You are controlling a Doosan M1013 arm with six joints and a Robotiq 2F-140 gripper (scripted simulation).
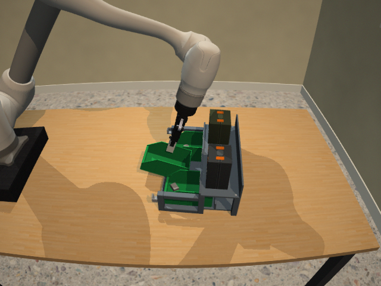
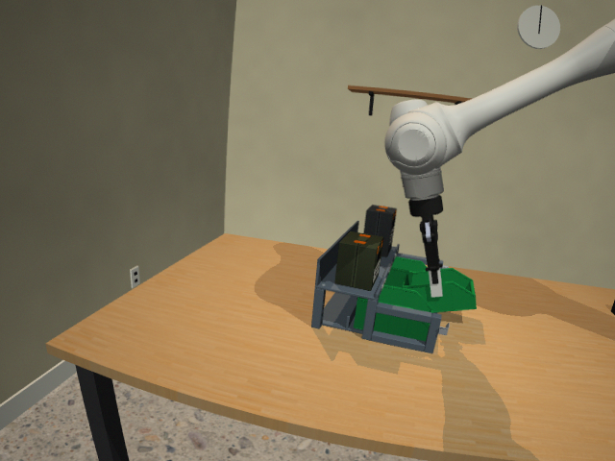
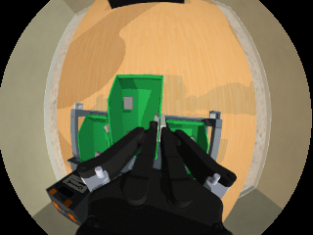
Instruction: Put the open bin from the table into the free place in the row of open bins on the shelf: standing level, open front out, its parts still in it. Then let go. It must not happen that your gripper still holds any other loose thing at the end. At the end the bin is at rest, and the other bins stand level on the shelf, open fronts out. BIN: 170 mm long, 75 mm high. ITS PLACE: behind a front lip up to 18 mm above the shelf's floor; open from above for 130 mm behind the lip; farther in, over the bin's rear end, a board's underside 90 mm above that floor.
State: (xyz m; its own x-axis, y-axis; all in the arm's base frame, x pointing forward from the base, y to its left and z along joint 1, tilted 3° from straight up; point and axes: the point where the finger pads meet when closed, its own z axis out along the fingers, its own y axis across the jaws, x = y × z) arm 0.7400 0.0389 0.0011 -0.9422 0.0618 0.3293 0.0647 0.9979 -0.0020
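The black two-finger tool (image 1: pixel 171 148) (image 2: pixel 435 289) (image 3: pixel 158 118) is pinched nearly shut on one side wall of the green, open-fronted plastic bin (image 1: pixel 166 158) (image 2: pixel 455 292) (image 3: pixel 139 98). The bin hangs to one side of the fingers, long axis pointing into the grey metal shelf (image 1: pixel 181 195) (image 2: pixel 401 311) (image 3: pixel 215 137), its front end jutting out over the lip. Counted: one held bin, at least two shelved green bins, two dark boxes (image 1: pixel 218 166) (image 2: pixel 357 261) above.

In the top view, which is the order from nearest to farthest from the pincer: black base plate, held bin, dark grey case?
1. Held bin: between the fingers.
2. Dark grey case: on the upper board.
3. Black base plate: far left.
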